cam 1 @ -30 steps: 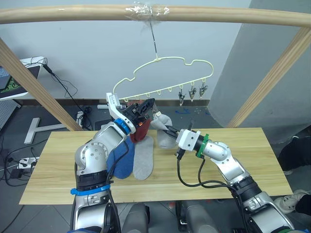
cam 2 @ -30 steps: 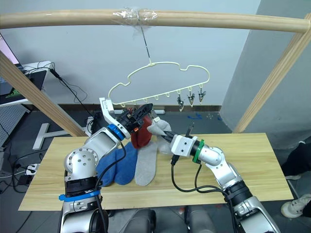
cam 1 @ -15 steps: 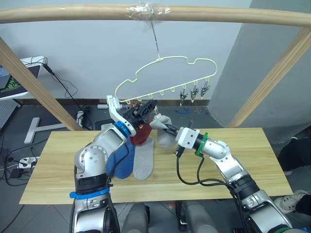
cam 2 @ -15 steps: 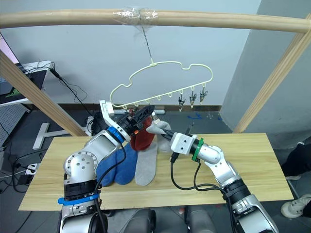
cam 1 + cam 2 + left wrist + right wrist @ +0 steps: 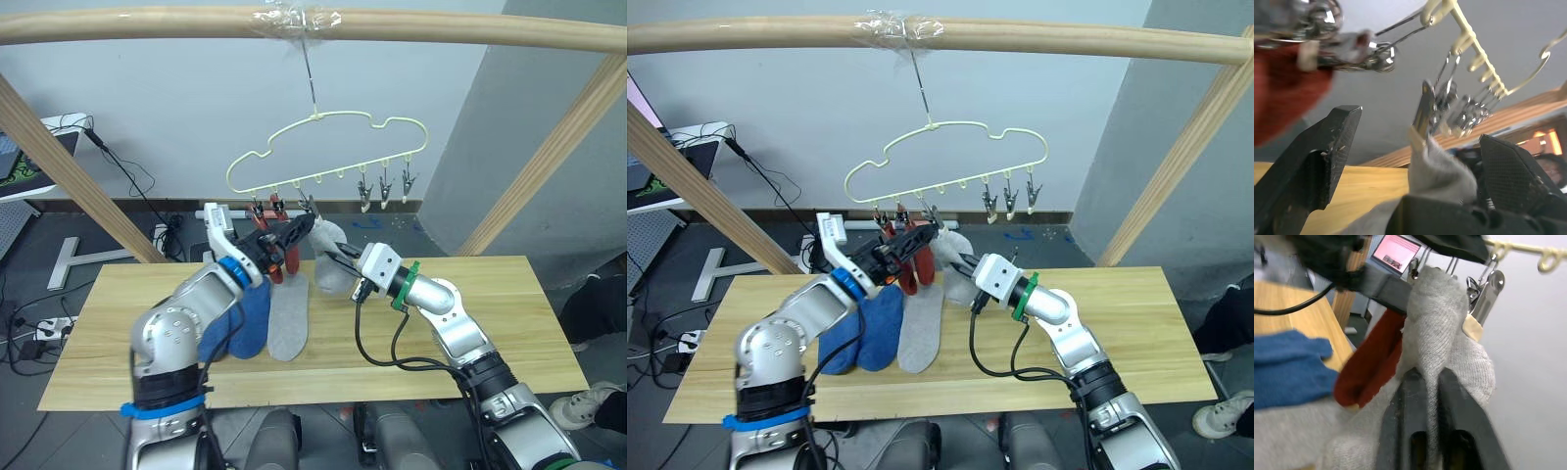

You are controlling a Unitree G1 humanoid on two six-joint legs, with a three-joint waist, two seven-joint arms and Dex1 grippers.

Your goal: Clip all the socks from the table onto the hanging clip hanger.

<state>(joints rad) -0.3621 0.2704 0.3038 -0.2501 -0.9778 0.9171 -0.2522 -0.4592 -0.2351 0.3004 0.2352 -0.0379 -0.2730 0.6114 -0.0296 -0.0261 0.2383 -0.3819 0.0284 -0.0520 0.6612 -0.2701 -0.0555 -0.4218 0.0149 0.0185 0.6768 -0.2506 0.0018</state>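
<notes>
On the table (image 5: 470, 323), 2 blue socks (image 5: 245, 318) and 1 grey sock (image 5: 289, 318) lie near the left. Since 1 second ago both arms have stayed at about the same height. The right gripper (image 5: 336, 257) has its jaws pinched on a grey sock (image 5: 328, 262) under a clip; the left gripper (image 5: 294, 235), jaws spread, reaches the clip hanger (image 5: 323, 147). Red socks (image 5: 277, 257) hang clipped. Free clips are to the right.
</notes>
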